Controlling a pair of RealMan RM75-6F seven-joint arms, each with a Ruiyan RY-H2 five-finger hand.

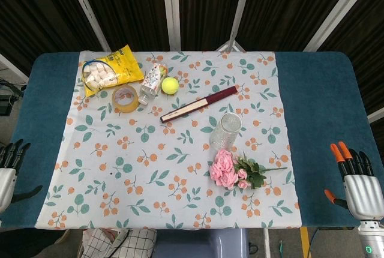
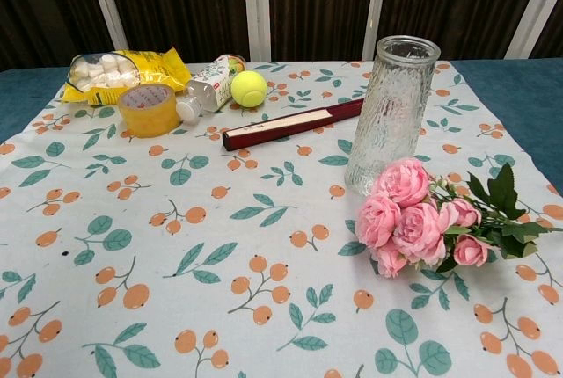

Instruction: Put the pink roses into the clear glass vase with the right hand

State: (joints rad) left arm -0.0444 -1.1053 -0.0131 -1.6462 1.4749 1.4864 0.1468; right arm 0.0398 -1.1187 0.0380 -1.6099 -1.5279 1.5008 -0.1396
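No text can be read. Beside the tennis ball [image 2: 249, 88], the small bottle [image 2: 208, 88] bears a printed label (characters too small to resolve); the yellow snack bag [image 1: 112, 69] beyond it carries blurred dark script.

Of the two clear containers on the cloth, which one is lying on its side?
The bottle beside the tennis ball lies on its side; the glass vase by the roses stands upright.

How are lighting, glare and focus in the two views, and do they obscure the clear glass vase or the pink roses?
Head view: even, soft lighting, faint shadows; the clear glass vase looks foreshortened from above, the pink roses sharp. Chest view: slight highlights on the vase, no strong glare; roses in focus, the dark backdrop underexposed.
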